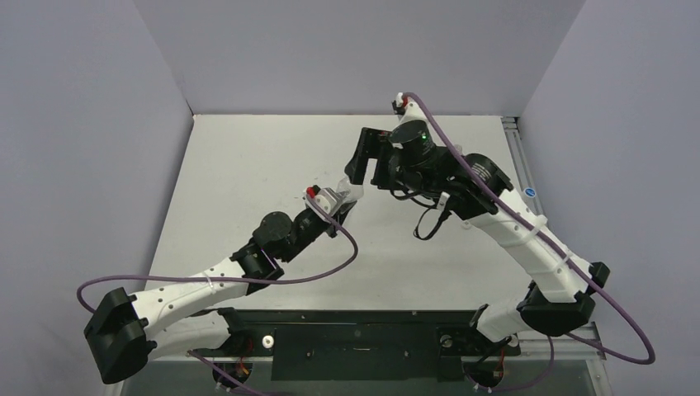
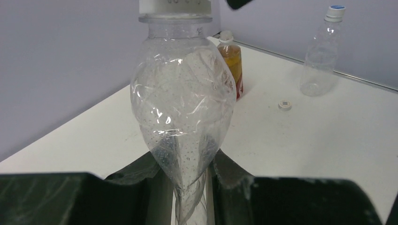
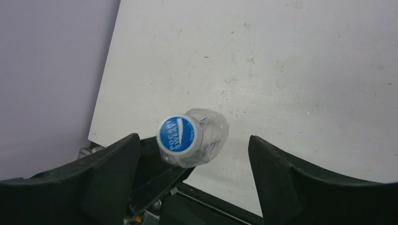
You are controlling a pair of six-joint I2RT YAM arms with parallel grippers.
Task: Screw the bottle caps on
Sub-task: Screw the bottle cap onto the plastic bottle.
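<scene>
Okay, held bottle (image 2: 183,117): clear, crumpled, lifted off the table (image 2: 328,140); no label readable.
left gripper (image 2: 187,192): pinched held bottle's twisted lower end.
blue-and-white cap (image 3: 179,135): sat on held bottle's neck; white print read "POCARI SWEAT".
right gripper (image 3: 195,143): jaws spread wide either side of that cap, not touching.
amber bottle (image 2: 231,61): upright near table's far edge; print unreadable.
second clear bottle (image 2: 324,51): upright by table's right edge, blue-topped.
loose white cap (image 2: 285,105): lay on table near second clear bottle.

bottle (image 2: 183,108): clear crinkled glossy plastic | cap (image 3: 178,135): smooth blue plastic | table (image 3: 281,56): matt white
</scene>
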